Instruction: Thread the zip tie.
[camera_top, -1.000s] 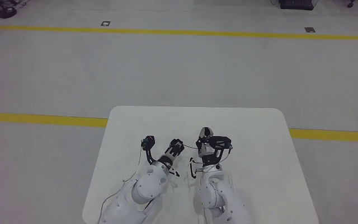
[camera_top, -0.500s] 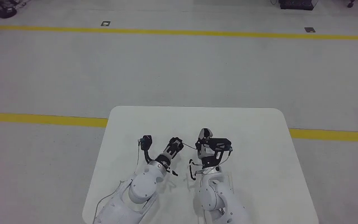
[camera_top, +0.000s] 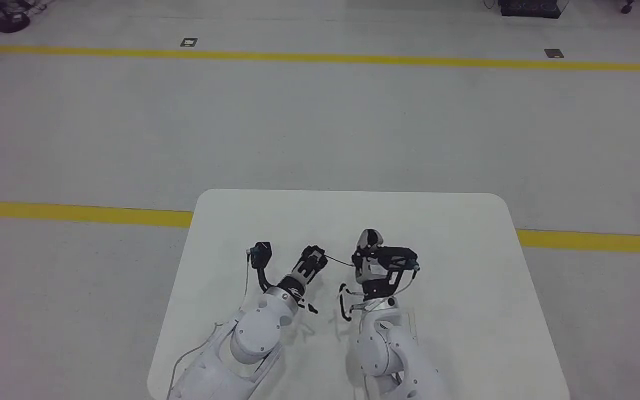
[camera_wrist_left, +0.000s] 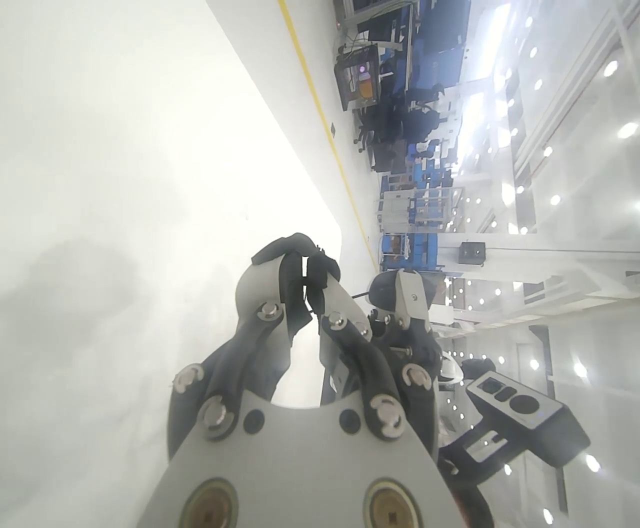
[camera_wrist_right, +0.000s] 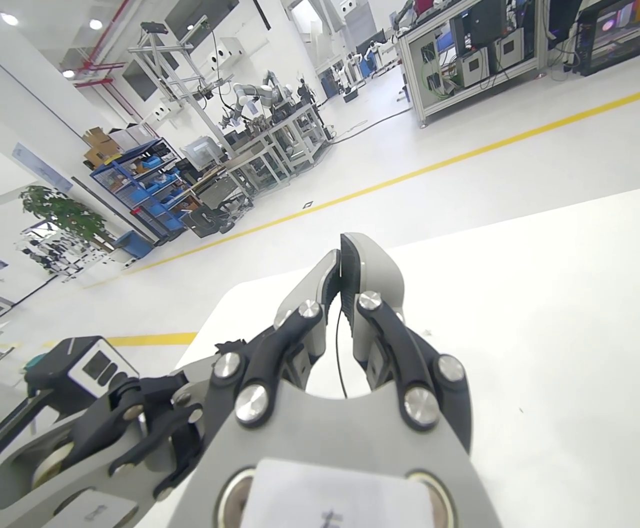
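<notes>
The left gripper (camera_wrist_left: 306, 264) and right gripper (camera_wrist_right: 341, 265) share grey fingers (camera_wrist_right: 375, 272), black links (camera_wrist_right: 280, 345) and silver screws (camera_wrist_right: 370, 301). White rounded arms (camera_top: 262, 335) sit behind them.

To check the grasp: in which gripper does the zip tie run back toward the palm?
The right gripper: the thin black plastic zip tie runs from its jaws back to the palm; the left gripper only pinches it.

Colour-wise, the zip tie (camera_wrist_right: 338, 350) is black, the table (camera_top: 450, 230) plain white, the left gripper (camera_wrist_left: 305, 265) and right gripper (camera_wrist_right: 340, 265) silver-grey and black, and the floor (camera_top: 300, 130) pale grey with yellow stripes (camera_top: 300, 57).
</notes>
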